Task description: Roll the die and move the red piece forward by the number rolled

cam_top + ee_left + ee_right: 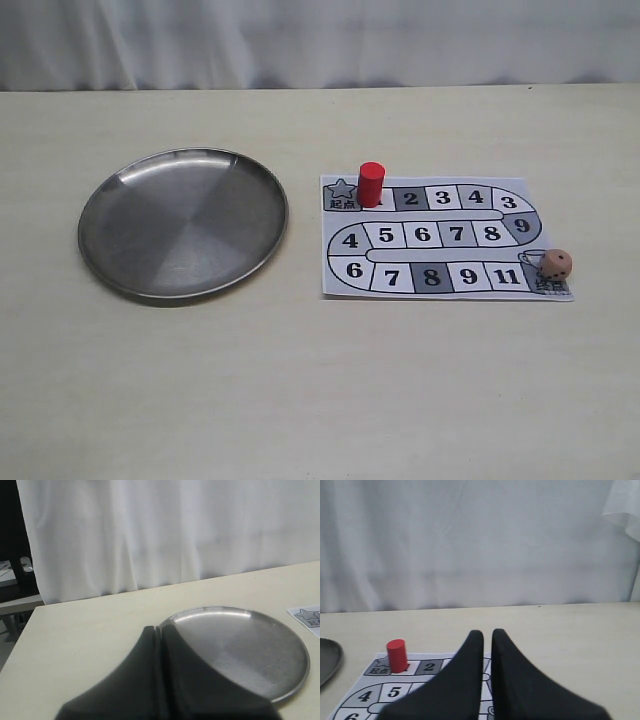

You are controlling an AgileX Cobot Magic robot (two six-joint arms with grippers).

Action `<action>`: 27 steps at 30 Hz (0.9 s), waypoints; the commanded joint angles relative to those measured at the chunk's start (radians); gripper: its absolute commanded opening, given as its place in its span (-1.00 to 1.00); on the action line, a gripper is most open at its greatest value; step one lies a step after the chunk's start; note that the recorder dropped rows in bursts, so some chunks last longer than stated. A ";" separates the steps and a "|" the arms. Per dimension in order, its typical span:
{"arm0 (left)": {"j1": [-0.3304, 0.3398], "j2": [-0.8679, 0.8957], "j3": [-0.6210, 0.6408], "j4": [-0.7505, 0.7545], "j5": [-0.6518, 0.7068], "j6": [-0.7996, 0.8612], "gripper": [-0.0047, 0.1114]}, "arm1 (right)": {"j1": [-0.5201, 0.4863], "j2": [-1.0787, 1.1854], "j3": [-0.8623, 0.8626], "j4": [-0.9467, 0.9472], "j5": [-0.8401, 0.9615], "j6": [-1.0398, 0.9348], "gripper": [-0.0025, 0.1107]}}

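The red piece (371, 184) stands upright on the first square of the paper game board (440, 235), beside the star square. The die (556, 264) rests on the board's end corner at the right, past the square marked 11. Neither gripper shows in the exterior view. In the right wrist view my right gripper (487, 632) is shut with only a thin slit and holds nothing; the red piece (397, 655) and board (427, 667) lie ahead, and the die is hidden. My left gripper (159, 628) is shut and empty.
A round steel plate (182, 225) lies left of the board, with nothing in it. In the left wrist view the plate (250, 645) sits just ahead of the fingers. A white curtain hangs behind the table's far edge.
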 commanded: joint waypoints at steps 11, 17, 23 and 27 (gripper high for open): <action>-0.008 -0.001 0.002 -0.002 -0.010 -0.001 -0.92 | -0.044 -0.006 0.002 -0.003 0.090 0.005 -0.86; -0.008 -0.001 0.002 -0.002 -0.010 -0.001 -0.92 | -0.044 -0.006 0.002 -0.003 0.090 0.005 -0.86; -0.008 -0.001 0.002 -0.002 -0.010 -0.001 -0.92 | -0.044 -0.006 0.002 -0.003 0.090 0.005 -0.86; -0.008 -0.001 0.002 -0.002 -0.010 -0.001 -0.92 | -0.044 -0.006 0.002 -0.003 0.090 0.005 -0.86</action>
